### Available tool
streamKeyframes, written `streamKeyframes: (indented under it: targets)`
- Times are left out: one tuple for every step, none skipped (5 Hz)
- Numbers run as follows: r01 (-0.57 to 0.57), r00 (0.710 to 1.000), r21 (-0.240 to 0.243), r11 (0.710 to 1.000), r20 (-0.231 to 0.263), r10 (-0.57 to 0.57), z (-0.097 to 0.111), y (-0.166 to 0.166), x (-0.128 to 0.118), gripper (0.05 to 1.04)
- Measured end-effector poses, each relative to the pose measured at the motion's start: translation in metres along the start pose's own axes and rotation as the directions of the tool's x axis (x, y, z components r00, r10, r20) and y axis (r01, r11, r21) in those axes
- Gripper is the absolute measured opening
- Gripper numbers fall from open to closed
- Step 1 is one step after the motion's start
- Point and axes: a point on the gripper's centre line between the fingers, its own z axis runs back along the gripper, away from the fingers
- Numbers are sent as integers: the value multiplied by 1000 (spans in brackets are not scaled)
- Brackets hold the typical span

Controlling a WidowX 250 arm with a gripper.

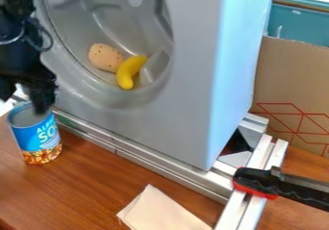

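At the left edge of the view, the black gripper (24, 98) hangs over an open-topped can (40, 136), its fingers (43, 95) released and spread apart, with a pale gap between them. One fingertip overlaps the can's rim in the view; whether it touches the metal, I cannot tell. The can stands upright on the brown wooden tabletop (83, 181), blue around its upper part and orange-brown near its base.

Just beside it, a metal rail (151, 161) runs along the foot of a large grey housing (193, 104). In the housing's rounded hollow lie a yellow banana (130, 71) and a tan, dark-speckled, potato-like piece (105, 57) — side by side, low in the hollow.

In front of the rail, a pale folded sheet (160, 212) lies on the tabletop. To the right of it, a black and red clamp handle (257, 182) lies across pale metal bars (241, 212). Behind these stands a cardboard panel (289, 75) marked with red lines — and beyond its top edge shows a teal surface (298, 24).
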Motion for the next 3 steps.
streamKeyframes:
  targets:
    - [37,999,-26,999,-27,-38,-2,-5,-25,1001]
    - [66,997,-107,992,-18,-69,2,-19,-26,1001]
    - [153,985,-148,977,-58,-163,1,-52,-26,1001]
